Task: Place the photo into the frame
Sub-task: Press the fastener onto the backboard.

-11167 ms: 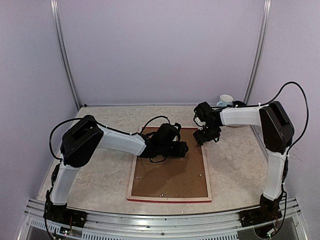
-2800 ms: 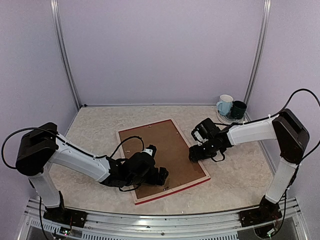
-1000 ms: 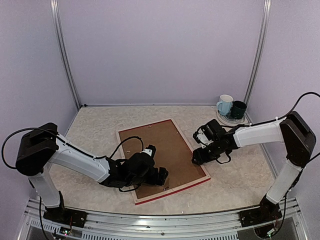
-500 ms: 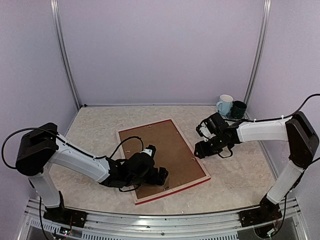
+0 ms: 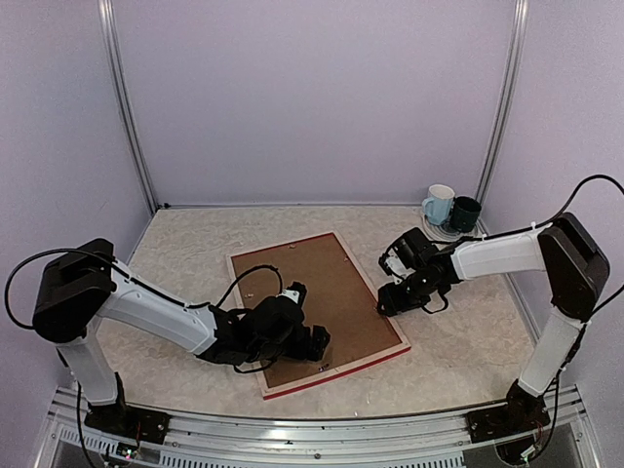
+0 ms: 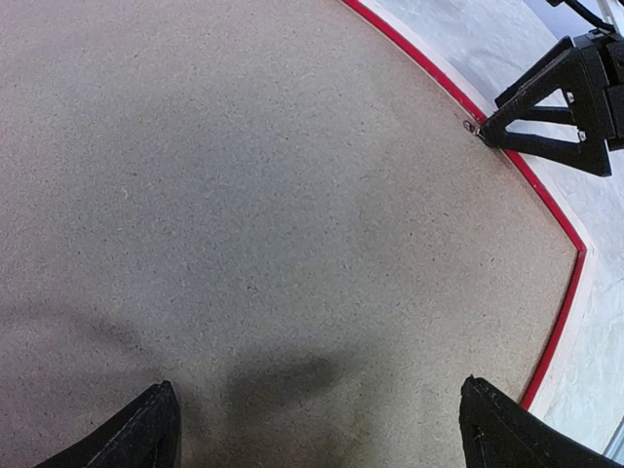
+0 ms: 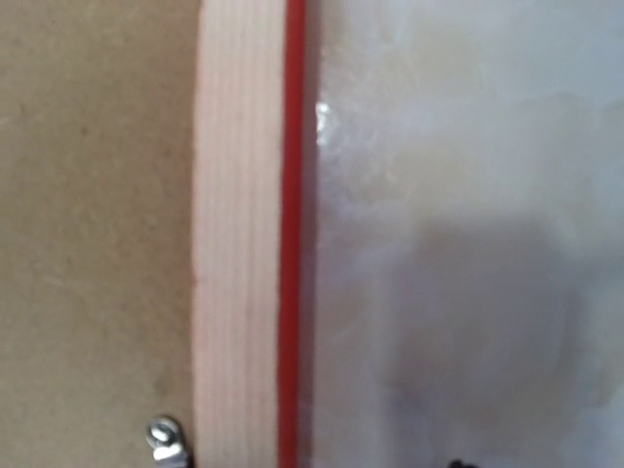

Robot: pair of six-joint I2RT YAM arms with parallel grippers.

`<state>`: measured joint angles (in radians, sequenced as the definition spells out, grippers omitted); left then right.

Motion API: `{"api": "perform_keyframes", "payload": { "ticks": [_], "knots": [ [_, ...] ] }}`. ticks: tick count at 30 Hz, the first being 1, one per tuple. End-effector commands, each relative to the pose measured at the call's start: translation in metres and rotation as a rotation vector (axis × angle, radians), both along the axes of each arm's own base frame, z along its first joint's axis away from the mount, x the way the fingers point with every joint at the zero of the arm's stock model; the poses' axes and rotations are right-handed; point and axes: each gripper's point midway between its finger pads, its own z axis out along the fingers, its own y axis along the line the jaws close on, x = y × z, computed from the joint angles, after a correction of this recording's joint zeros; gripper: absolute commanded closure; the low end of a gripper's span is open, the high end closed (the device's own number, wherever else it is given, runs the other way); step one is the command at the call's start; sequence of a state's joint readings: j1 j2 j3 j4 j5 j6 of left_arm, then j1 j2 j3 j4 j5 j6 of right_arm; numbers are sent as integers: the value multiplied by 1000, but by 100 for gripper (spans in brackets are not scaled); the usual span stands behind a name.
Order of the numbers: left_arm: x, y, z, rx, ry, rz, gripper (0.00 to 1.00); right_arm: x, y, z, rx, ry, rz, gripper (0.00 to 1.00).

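Observation:
The frame (image 5: 395, 331) lies face down and skewed on the table, its red edge and pale wood side showing. The brown backing board (image 5: 312, 273) fills its back. The photo is hidden. My left gripper (image 5: 314, 343) rests low over the board's near part; in the left wrist view its gripper (image 6: 327, 439) is open, fingertips (image 6: 156, 429) wide apart over the bare board (image 6: 273, 175). My right gripper (image 5: 388, 300) sits at the frame's right edge by a metal clip (image 7: 166, 437). In the right wrist view the gripper (image 7: 320, 463) barely shows, its tips apart across the wood rim (image 7: 239, 244).
A white mug (image 5: 440, 205) and a dark green mug (image 5: 465, 213) stand at the back right corner. Marble tabletop (image 5: 195, 253) surrounds the frame. Upright metal posts (image 5: 127, 107) stand at the back corners. My right gripper also shows in the left wrist view (image 6: 565, 107).
The frame with its backing board was turned and shifted toward the left earlier. In the last second my right gripper drew away slightly, then came back to the frame's right edge. The left arm moved toward the near left earlier.

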<state>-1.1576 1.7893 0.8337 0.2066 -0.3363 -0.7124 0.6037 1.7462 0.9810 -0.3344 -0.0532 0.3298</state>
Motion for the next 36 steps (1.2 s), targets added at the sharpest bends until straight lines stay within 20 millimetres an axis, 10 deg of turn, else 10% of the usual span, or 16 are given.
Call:
{"api": "perform_keyframes", "payload": {
  "ticks": [1,10,24,36],
  "knots": [
    [-2,-9,-4,14,12,-28,2,1,-1,-14,-14,20,3,41],
    [-2,-8,-7,26,13,-27,2,0,-2,-22,-28,34,3,44],
    [-3,-4,-8,24,17,-21,2,-4,-2,-24,-7,37,2,86],
    [4,-4,16,25,-39,-12,2,8,12,48,97,-48,27,40]
  ]
}}
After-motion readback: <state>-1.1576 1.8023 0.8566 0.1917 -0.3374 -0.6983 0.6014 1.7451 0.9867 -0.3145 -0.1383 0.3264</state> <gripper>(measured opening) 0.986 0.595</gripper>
